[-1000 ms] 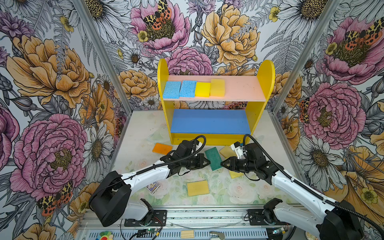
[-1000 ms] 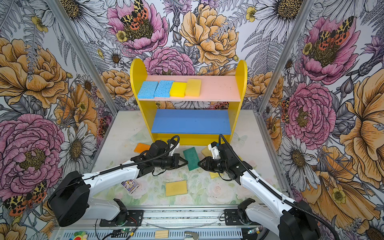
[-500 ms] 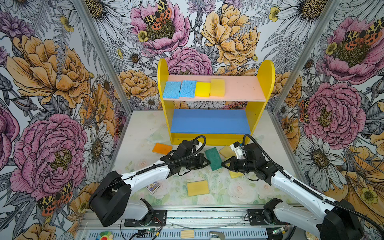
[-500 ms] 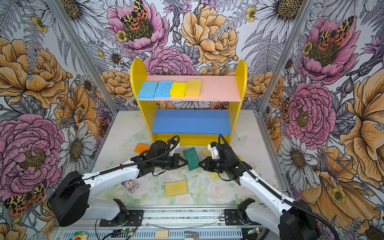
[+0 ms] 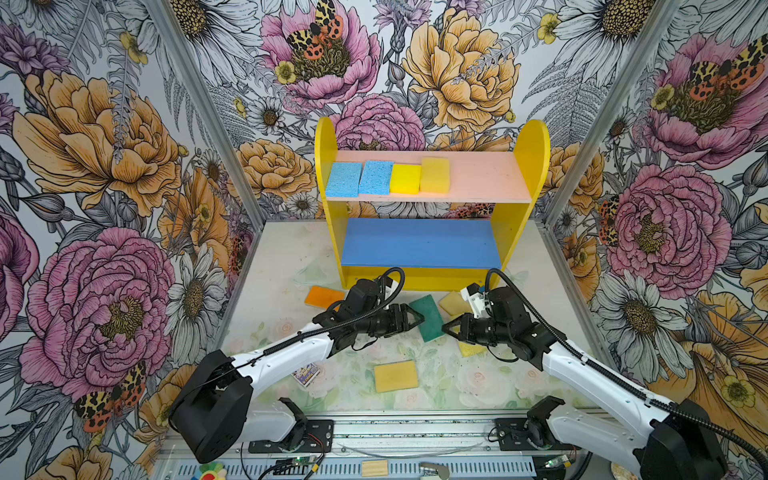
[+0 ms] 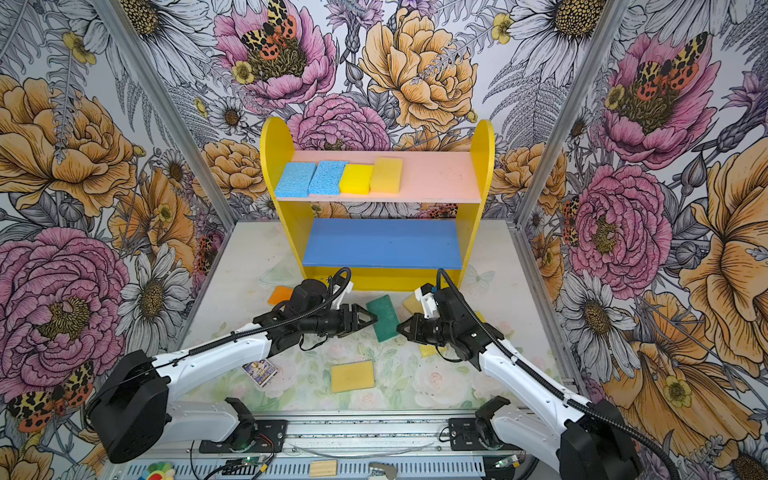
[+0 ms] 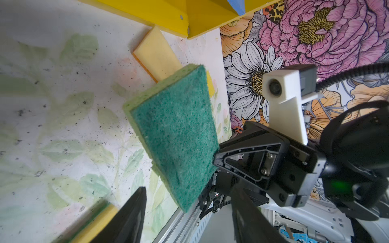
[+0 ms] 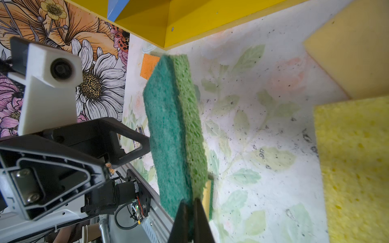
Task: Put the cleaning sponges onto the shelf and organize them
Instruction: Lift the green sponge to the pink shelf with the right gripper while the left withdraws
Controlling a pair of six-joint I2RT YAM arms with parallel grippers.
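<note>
A dark green sponge with a lime foam back hangs tilted above the table between both arms. My right gripper is shut on its edge, seen in both top views. My left gripper is open, its fingers spread on either side of the sponge's near corner. The shelf stands at the back. Two light blue sponges and two yellow sponges lie in a row on its pink board. The blue board is bare.
Loose on the table lie an orange sponge, a yellow sponge, a pale yellow sponge and a yellow sponge under my right arm. A purple card packet lies by my left arm. A wooden block sits on the front rail.
My right gripper closed on the green sponge, then my left gripper opened and let go of it. Both arms have stayed almost in place.
</note>
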